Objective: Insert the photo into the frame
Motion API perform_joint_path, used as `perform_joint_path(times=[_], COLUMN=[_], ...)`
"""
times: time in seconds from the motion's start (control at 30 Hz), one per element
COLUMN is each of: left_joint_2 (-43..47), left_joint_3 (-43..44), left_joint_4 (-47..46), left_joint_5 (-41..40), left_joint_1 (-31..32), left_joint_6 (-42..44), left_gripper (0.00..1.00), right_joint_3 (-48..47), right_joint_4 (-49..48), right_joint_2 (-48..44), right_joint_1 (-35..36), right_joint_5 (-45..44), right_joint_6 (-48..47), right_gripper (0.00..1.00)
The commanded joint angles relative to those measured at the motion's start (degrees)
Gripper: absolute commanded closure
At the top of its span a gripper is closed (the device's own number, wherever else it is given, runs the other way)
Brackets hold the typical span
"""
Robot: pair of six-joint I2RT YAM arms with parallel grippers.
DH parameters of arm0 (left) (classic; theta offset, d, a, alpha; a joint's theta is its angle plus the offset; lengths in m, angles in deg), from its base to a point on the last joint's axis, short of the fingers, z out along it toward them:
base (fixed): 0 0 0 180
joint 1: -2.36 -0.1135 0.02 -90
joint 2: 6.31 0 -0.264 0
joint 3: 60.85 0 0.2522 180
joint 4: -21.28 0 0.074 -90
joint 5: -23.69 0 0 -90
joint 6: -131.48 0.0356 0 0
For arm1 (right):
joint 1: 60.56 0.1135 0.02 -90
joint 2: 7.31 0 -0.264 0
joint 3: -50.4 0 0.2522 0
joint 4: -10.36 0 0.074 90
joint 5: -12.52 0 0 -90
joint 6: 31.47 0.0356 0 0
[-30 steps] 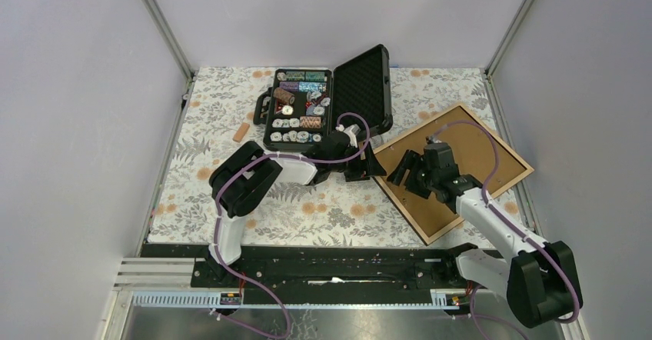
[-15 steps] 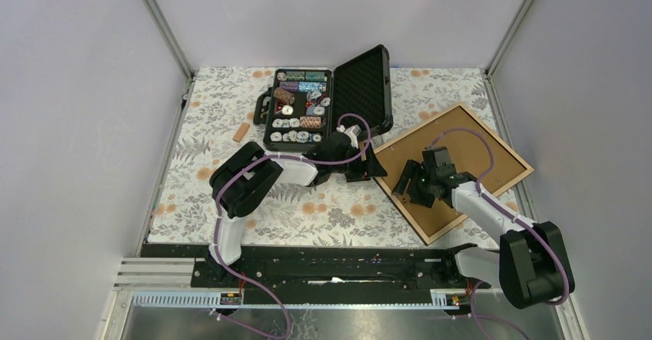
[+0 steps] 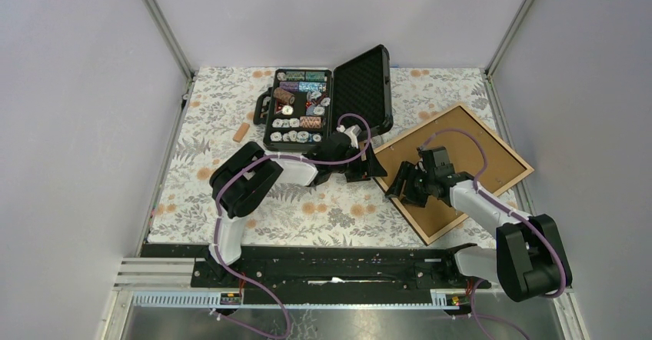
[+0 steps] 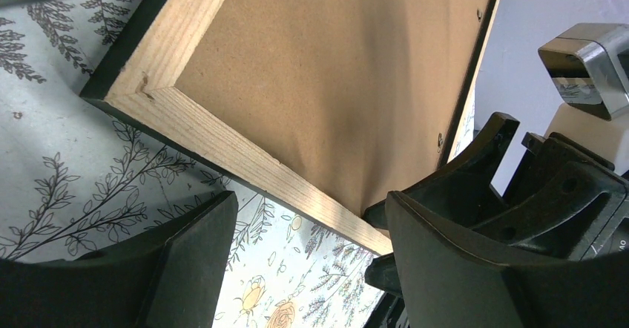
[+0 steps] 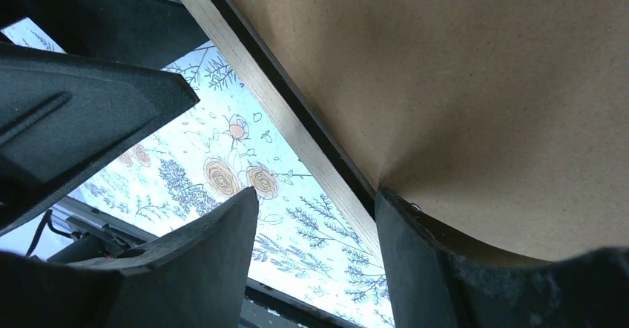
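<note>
The frame [image 3: 461,163] lies back side up at the right of the table, with a light wood border and a brown backing board. It fills the top of the left wrist view [image 4: 334,83] and the right wrist view [image 5: 482,83]. My left gripper [image 3: 367,169] is open beside the frame's left corner, its jaws [image 4: 311,202] over the cloth and the wood edge. My right gripper [image 3: 401,186] is open and straddles the frame's near-left edge [image 5: 317,194]. One of its fingers [image 5: 445,269] rests on the backing board. The photo is not in view.
An open black case of poker chips [image 3: 307,109] stands at the back centre, its lid raised next to the frame's left corner. A small tan piece [image 3: 241,132] lies left of the case. Walls and metal posts close in the floral tablecloth [image 3: 231,109].
My right gripper has come down and toward the near-left edge of the frame, with its elbow folding in. The left arm and the frame have not moved.
</note>
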Motion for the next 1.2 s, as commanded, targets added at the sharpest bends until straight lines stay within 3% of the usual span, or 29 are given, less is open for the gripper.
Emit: perform_joint_path(times=[0.0,0.43,0.57,0.73,0.87,1.17], left_joint_2=[-1.9,-0.6,0.2,5.3,7.4,3.8], left_joint_3=[0.1,1.0,2.0,1.0,-0.7,-3.4], left_joint_4=[3.7,5.6,7.7,10.8,11.6,2.2], left_joint_5=[0.1,0.2,-0.2,-1.1,-1.3,2.7], left_joint_1=[0.2,-0.1,0.2,0.3,0.3,2.2], left_joint_6=[1.3,3.2,4.9,7.7,8.6,1.5], left_gripper=[0.21,0.21,0.21,0.18,0.17,0.15], right_joint_3=[1.3,-1.9,-6.1,-12.5,-12.6,-9.9], right_joint_4=[8.2,16.7,17.1,22.1,21.9,14.0], right_joint_2=[0.6,-2.5,-0.3,-2.8,-4.8,3.0], right_joint_1=[0.1,0.1,0.1,0.0,0.1,-0.2], right_joint_5=[0.7,-3.6,-3.0,-9.5,-10.9,-10.8], right_joint_6=[1.2,2.8,0.8,-1.1,-0.6,-0.9], right_gripper=[0.34,0.33,0.32,0.27,0.25,0.16])
